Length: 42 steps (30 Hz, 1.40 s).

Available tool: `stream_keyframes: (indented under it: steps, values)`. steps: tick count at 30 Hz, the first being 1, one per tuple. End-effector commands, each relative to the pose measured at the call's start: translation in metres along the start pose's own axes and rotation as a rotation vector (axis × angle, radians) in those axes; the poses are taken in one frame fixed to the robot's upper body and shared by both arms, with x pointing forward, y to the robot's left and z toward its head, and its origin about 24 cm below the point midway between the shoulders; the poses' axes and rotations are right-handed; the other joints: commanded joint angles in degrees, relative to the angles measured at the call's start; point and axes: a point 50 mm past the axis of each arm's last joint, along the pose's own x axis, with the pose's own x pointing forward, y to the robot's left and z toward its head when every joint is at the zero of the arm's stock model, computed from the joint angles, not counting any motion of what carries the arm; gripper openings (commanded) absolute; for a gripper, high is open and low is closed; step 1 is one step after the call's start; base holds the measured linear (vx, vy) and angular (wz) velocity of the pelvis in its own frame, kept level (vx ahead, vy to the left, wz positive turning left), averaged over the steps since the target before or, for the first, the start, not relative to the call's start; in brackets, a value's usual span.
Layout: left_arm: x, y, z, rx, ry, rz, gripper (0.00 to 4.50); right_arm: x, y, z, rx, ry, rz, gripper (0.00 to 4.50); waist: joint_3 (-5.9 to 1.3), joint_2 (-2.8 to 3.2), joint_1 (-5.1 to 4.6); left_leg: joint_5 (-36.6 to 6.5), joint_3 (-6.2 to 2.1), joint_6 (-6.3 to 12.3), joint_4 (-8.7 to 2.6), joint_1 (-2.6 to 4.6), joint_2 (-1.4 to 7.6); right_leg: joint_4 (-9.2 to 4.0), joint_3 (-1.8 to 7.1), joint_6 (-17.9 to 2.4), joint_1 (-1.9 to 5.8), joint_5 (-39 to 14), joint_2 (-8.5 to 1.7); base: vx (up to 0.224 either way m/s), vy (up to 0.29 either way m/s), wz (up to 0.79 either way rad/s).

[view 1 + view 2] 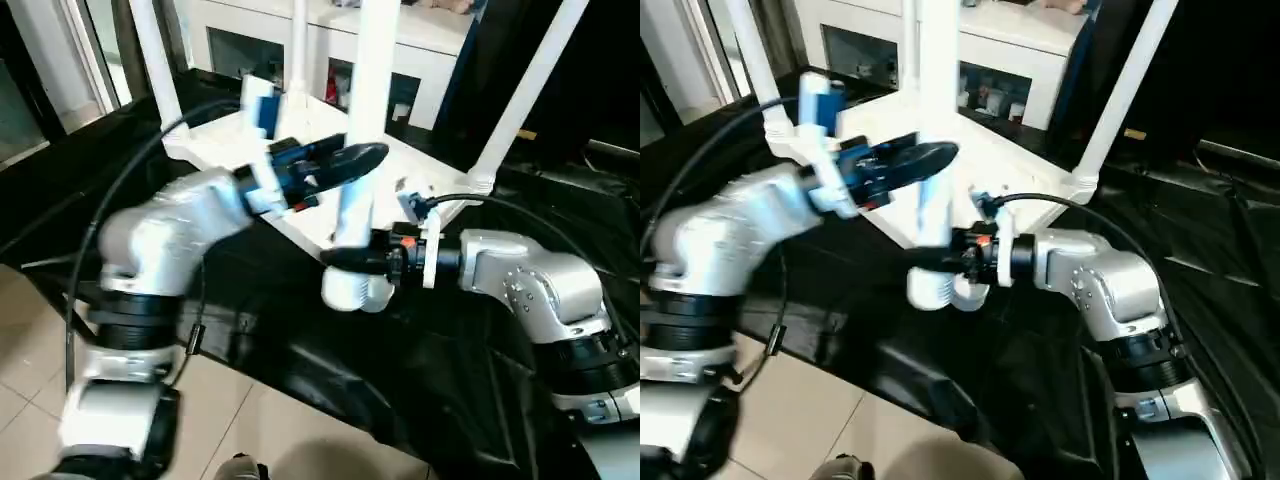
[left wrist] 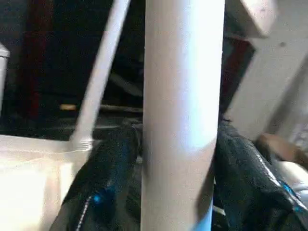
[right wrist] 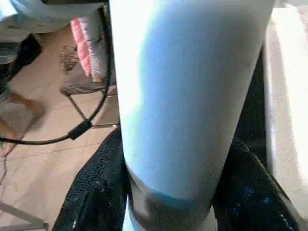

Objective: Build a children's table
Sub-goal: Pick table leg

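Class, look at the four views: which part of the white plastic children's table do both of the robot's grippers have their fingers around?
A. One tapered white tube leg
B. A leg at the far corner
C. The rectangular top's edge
A: the left gripper and the right gripper both sit on the same near tapered white tube leg, one above the other.

Beige tile floor, black sheet spread over it; white cabinet with glass doors behind, dark backdrop right.
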Motion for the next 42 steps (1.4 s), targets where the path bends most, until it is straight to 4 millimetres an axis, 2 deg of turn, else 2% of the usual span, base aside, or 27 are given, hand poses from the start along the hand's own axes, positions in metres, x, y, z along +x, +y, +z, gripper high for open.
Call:
stream_keyframes:
  steps: [1,5,7,12,13,18,22,23,26,27,34,37,42]
  values:
    - [0.003,0.005,0.003,0.014,-0.008,0.061,2.91,0.002,0.005,0.008,-0.052,-0.033,0.013,1.91,-4.81,0.05,0.17,-8.28,-0.64,-2.96,-3.83,2.45,1.74,-3.86,1.34,-12.35,2.06,0.61,-3.82,0.0,0.0,0.0]
    - [0.003,0.005,0.0,0.028,0.02,0.057,2.91,0.003,0.005,0.008,-0.056,-0.029,0.01,1.91,-4.76,0.11,0.07,-8.39,-0.67,-2.74,-3.87,2.5,1.75,-3.89,1.3,-12.32,1.96,0.29,-3.75,0.0,0.0,0.0]
    - [0.002,0.005,-0.002,0.036,0.033,0.058,2.65,0.004,0.005,0.008,-0.06,-0.028,0.004,1.91,-4.77,0.2,0.08,-8.45,-0.68,-2.82,-3.88,2.53,1.77,-3.89,1.3,-12.22,1.94,0.17,-3.74,0.0,0.0,0.0]
    - [0.001,0.005,-0.003,0.03,0.037,0.061,2.38,0.005,0.004,0.008,-0.068,-0.022,-0.004,1.91,-4.7,0.33,0.15,-9.62,-0.68,-3.35,-3.97,2.68,1.83,-3.97,1.3,-12.26,1.77,-1.02,-3.73,0.0,0.0,0.0]
    - [0.001,0.005,-0.003,0.028,0.037,0.063,2.14,0.005,0.004,0.007,-0.074,-0.019,-0.009,1.91,-4.75,0.4,0.16,-9.61,-0.7,-3.52,-3.95,2.66,1.82,-3.92,1.3,-12.2,1.8,-0.84,-3.76,0.0,0.0,0.0]
    - [0.001,0.008,0.001,0.051,0.021,0.086,1.85,0.006,0.002,0.008,-0.106,-0.028,-0.042,1.91,-4.74,0.23,0.17,-9.46,-0.69,-3.47,-3.95,2.6,1.77,-3.94,1.32,-12.13,1.85,-0.37,-3.79,0.0,0.0,0.0]
    - [0.001,0.008,0.002,0.055,0.022,0.073,1.83,0.007,0.003,0.01,-0.117,-0.045,-0.028,1.91,-4.78,0.28,0.05,-9.31,-0.67,-3.25,-3.9,2.62,1.76,-3.88,1.29,-12.28,1.82,0.05,-3.73,0.0,0.0,0.0]
    - [0.0,0.007,0.003,0.057,0.023,0.062,1.82,0.007,0.004,0.013,-0.093,-0.071,-0.007,2.61,-4.74,0.22,0.05,-9.27,-0.65,-3.1,-3.92,2.58,1.73,-3.9,1.32,-12.32,1.84,-0.03,-3.72,0.0,0.0,0.0]
    - [0.0,0.005,0.004,0.059,0.025,0.046,1.82,0.005,0.004,0.015,-0.064,-0.087,0.015,2.67,-4.74,0.22,0.06,-9.59,-0.69,-2.93,-3.95,2.64,1.82,-3.89,1.29,-12.34,1.83,-0.55,-3.76,0.0,0.0,0.0]
    - [0.0,0.005,0.005,0.059,0.025,0.04,1.82,0.004,0.004,0.015,-0.061,-0.081,0.024,2.95,-4.72,0.24,0.07,-9.37,-0.65,-2.94,-3.95,2.62,1.8,-3.89,1.3,-12.34,1.81,-0.33,-3.74,0.0,0.0,0.0]
    - [-0.001,0.0,0.007,0.07,0.027,-0.014,1.82,0.001,0.005,0.011,-0.076,-0.039,0.049,3.3,-4.7,0.11,0.15,-9.26,-0.63,-2.93,-3.95,2.56,1.8,-3.92,1.33,-12.13,1.87,-0.82,-3.82,0.0,0.0,0.0]
    - [-0.001,-0.002,0.007,0.075,0.024,-0.031,1.82,0.0,0.004,0.01,-0.07,-0.028,0.046,3.32,-4.71,-0.07,0.14,-8.65,-0.58,-2.52,-3.9,2.54,1.78,-3.87,1.32,-12.32,1.85,-0.38,-3.81,0.0,0.0,0.0]
    - [-0.001,-0.006,0.008,0.091,0.014,-0.064,1.82,0.002,0.002,0.007,-0.026,-0.023,0.033,3.32,-4.67,-0.02,0.09,-8.99,-0.6,-2.58,-3.94,2.59,1.83,-3.91,1.3,-12.58,1.77,-1.07,-3.82,0.0,0.0,0.0]
